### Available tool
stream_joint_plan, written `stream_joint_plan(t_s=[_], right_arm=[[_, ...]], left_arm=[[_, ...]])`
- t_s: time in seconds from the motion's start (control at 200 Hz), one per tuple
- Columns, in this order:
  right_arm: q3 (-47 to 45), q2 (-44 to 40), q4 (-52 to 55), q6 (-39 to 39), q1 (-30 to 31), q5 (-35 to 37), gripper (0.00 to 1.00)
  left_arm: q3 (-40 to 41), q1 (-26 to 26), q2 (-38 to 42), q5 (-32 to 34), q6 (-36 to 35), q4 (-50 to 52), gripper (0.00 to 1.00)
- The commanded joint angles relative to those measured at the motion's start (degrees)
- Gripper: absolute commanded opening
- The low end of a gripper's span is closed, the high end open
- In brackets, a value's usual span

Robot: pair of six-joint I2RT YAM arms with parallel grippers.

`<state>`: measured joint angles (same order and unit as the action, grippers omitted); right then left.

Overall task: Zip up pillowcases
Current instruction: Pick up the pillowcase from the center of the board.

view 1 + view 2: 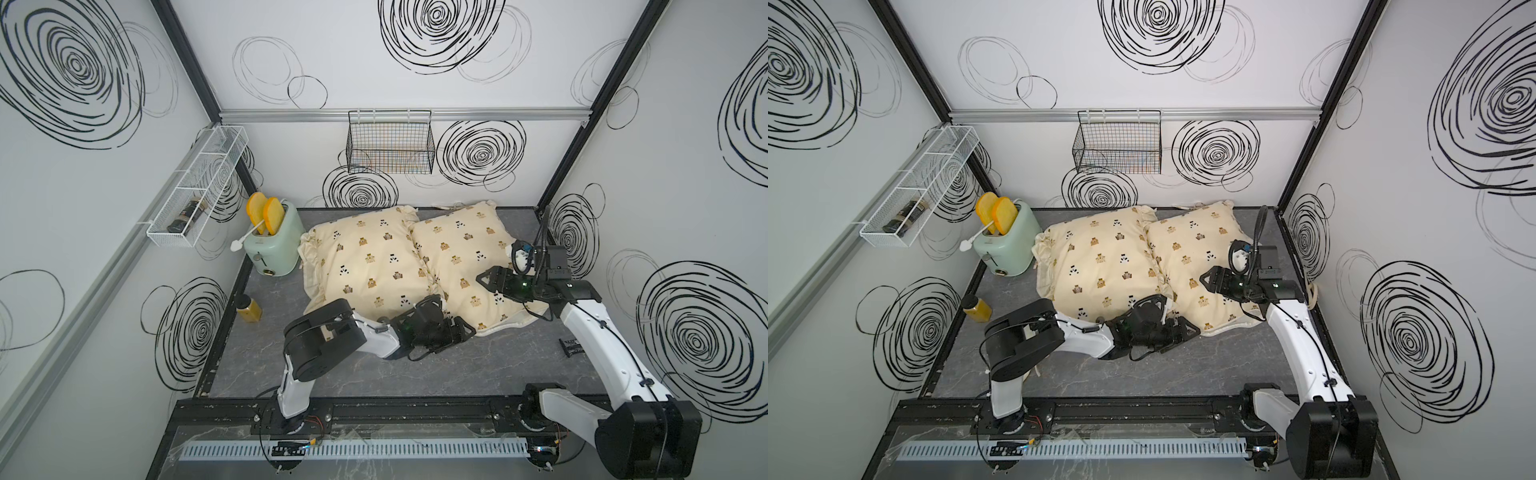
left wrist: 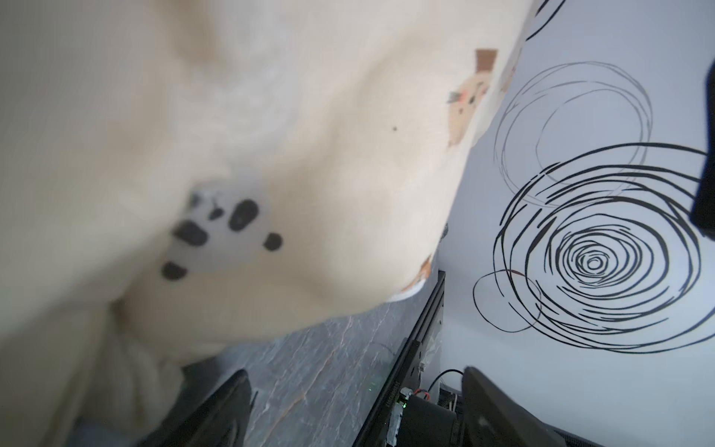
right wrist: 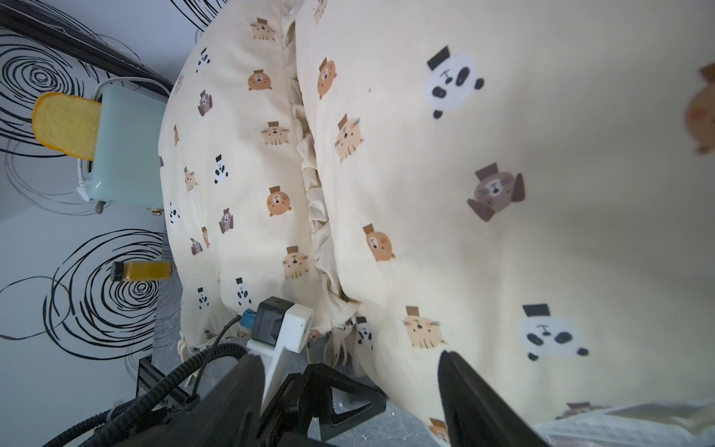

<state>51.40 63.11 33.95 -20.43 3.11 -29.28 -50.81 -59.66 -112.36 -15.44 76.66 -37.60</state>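
Note:
Two cream pillowcases printed with bears and pandas lie side by side on the grey table in both top views, the left one [image 1: 365, 257] [image 1: 1100, 262] and the right one [image 1: 465, 249] [image 1: 1196, 249], ruffled edges touching. My left gripper [image 1: 467, 328] [image 1: 1192, 328] lies low at the front edge where they meet. In the left wrist view it [image 2: 356, 406] is open over bare table, with the fabric [image 2: 271, 154] beside it. My right gripper [image 1: 482, 279] [image 1: 1203, 279] hovers over the right pillowcase [image 3: 503, 193], and it [image 3: 348, 402] is open and holds nothing. No zipper shows.
A mint toaster [image 1: 274, 239] with toast stands at the back left, with a juice bottle [image 1: 249, 309] near the left edge. A white wire shelf [image 1: 195, 195] and a black wire basket [image 1: 390, 143] hang on the walls. A small dark packet [image 1: 571, 345] lies at the right.

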Motion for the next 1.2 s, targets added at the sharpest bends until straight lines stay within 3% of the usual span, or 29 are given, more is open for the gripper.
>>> stream_joint_plan(t_s=[0.0, 0.215, 0.39, 0.63, 0.73, 0.77, 0.875, 0.976, 1.046, 1.191], right_arm=[[-0.77, -0.79, 1.21, 1.02, -0.39, -1.45, 0.75], [-2.06, -2.09, 1.38, 1.08, -0.39, -3.84, 0.74], [-4.46, -3.93, 1.24, 0.72, -0.22, -6.91, 0.72], [-6.09, -6.05, 2.45, 0.92, 1.10, -8.90, 0.66], [-6.70, -6.38, 2.63, 0.54, 2.58, -8.90, 0.63], [-6.98, -6.33, 2.94, 0.51, 2.98, -8.55, 0.63], [-7.67, -6.34, 3.37, 0.81, 3.21, -7.70, 0.62], [-7.91, -6.33, 3.11, 1.11, 3.21, -7.25, 0.62], [-7.98, -6.00, 2.95, 1.02, 3.21, -7.11, 0.62], [-7.79, -5.98, 3.17, 1.17, 3.20, -7.37, 0.62]], left_arm=[[-0.61, 0.33, -1.78, 2.64, 4.06, -4.09, 0.89], [0.41, 1.12, -2.41, 8.95, 5.42, -3.25, 0.73], [-0.17, 1.46, -3.39, 10.94, 4.71, -1.48, 0.37], [0.88, 2.71, -4.19, 10.87, 3.71, -1.93, 0.06], [1.13, 2.79, -3.47, 11.05, 3.03, -1.89, 0.05], [1.23, 2.73, -2.70, 11.37, 2.27, -1.52, 0.11], [0.86, 2.54, -0.09, 12.97, -1.70, 3.21, 0.63], [1.95, 2.82, 0.53, 13.63, -2.80, 5.30, 0.91], [3.03, 3.27, -0.80, 12.21, -1.34, 1.74, 1.00], [0.00, 4.00, -4.87, 10.12, -1.34, 1.39, 0.96]])
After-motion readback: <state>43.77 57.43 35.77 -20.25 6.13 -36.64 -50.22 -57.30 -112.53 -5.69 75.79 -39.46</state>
